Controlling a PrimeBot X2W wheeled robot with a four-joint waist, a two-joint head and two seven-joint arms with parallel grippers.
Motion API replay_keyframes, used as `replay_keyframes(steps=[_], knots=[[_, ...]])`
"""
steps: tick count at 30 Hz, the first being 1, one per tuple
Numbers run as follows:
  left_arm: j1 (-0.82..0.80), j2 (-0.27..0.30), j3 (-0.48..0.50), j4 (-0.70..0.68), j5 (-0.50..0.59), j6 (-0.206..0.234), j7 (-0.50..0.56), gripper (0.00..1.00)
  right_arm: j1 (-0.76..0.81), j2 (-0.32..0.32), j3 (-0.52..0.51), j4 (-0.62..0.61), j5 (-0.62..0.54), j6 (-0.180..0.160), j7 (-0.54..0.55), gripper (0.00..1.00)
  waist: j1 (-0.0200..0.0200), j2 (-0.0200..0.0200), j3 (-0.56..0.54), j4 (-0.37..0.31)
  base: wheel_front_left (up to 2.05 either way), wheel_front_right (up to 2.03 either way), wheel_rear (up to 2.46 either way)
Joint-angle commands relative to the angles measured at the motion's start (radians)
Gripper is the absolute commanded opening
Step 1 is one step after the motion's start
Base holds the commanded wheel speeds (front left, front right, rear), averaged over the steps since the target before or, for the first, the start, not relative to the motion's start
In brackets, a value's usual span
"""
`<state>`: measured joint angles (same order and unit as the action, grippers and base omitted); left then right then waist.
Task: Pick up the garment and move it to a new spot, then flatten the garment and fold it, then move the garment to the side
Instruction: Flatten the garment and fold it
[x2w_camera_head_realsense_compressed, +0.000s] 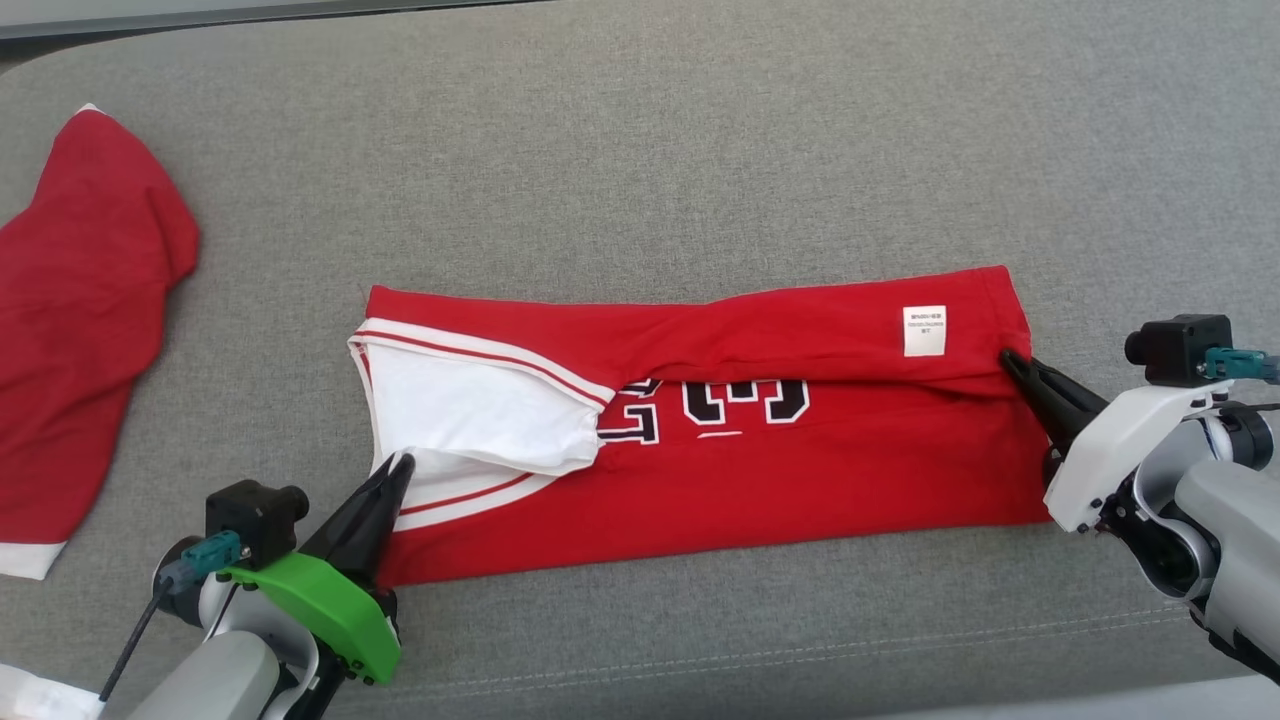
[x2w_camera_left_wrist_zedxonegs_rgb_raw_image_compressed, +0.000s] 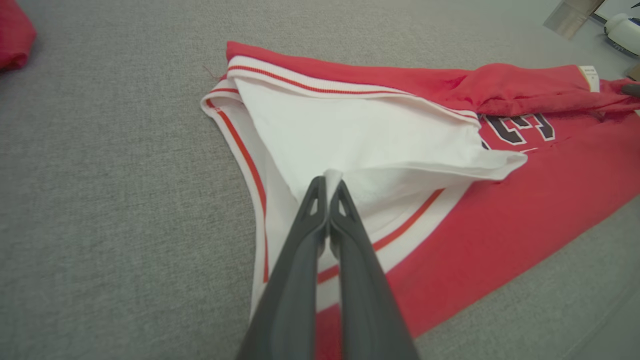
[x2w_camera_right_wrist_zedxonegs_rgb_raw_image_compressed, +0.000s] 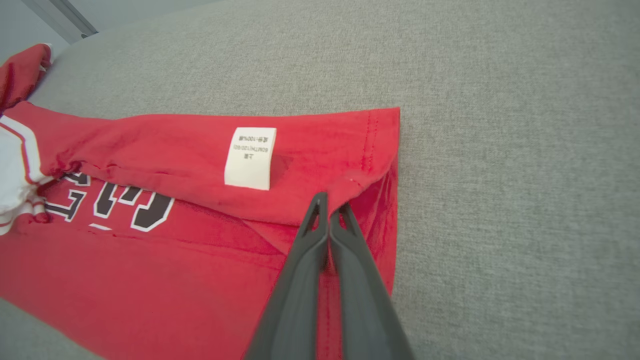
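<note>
Closest in, the left gripper (x2w_camera_head_realsense_compressed: 402, 460) was pinched tight on the white inner cloth at the neck end of the garment (x2w_camera_head_realsense_compressed: 800, 470), its fingers pressed together with a nub of white fabric between the tips. At the opposite end the right gripper (x2w_camera_head_realsense_compressed: 1005, 357) was likewise clamped on the red hem, where the far edge was folded over. That red jersey lay in a long band on the grey fabric surface (x2w_camera_head_realsense_compressed: 640, 150), its black lettering (x2w_camera_head_realsense_compressed: 745, 402) partly covered and its white label (x2w_camera_head_realsense_compressed: 924, 330) facing up. Another red cloth (x2w_camera_head_realsense_compressed: 70, 330) lay well apart at the far left.
</note>
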<state>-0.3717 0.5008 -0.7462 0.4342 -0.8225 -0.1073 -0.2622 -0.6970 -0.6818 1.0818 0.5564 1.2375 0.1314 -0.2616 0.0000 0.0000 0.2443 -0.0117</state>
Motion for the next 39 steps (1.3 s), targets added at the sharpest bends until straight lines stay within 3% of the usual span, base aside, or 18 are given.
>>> replay_keyframes(steps=[1, 2, 3, 8, 14, 26, 39], knots=[[0.015, -0.013, 0.012, 0.014, 0.017, -0.006, -0.003, 0.6, 0.017, 0.005, -0.005, 0.013, -0.01, -0.001, -0.005, 0.18, 0.0, 0.0, -0.004, 0.0, 0.0, 0.0, 0.0], [0.017, -0.021, 0.019, 0.02, 0.024, -0.008, -0.003, 1.0, 0.016, 0.008, -0.01, 0.02, -0.017, -0.001, -0.005, 0.77, 0.0, 0.0, -0.005, 0.0, 0.0, 0.0, 0.0], [0.02, -0.029, 0.024, 0.026, 0.03, -0.01, -0.003, 1.0, 0.016, 0.013, -0.016, 0.025, -0.023, -0.001, -0.005, 1.0, 0.0, 0.0, -0.007, 0.0, 0.0, 0.0, 0.0], [0.03, -0.05, 0.063, 0.032, 0.058, -0.014, -0.003, 1.0, 0.021, 0.021, -0.024, 0.046, -0.043, -0.001, -0.005, 1.0, 0.0, 0.0, -0.013, 0.0, 0.0, 0.0, 0.0], [0.073, -0.081, 0.174, -0.01, 0.119, -0.006, -0.003, 1.0, 0.043, 0.019, -0.083, 0.043, -0.079, -0.001, -0.005, 1.0, 0.0, 0.0, -0.021, 0.001, 0.0, 0.0, 0.0], [0.212, -0.207, 0.518, -0.233, 0.359, 0.058, -0.003, 1.0, 0.158, 0.066, -0.34, 0.021, -0.269, -0.001, -0.004, 1.0, 0.0, 0.0, -0.049, 0.016, 0.0, 0.0, 0.0], [0.336, -0.315, 0.691, -0.374, 0.599, 0.071, -0.003, 1.0, 0.269, 0.152, -0.564, 0.073, -0.454, -0.001, -0.004, 1.0, 0.0, 0.0, -0.097, 0.056, 0.0, 0.0, 0.0]])
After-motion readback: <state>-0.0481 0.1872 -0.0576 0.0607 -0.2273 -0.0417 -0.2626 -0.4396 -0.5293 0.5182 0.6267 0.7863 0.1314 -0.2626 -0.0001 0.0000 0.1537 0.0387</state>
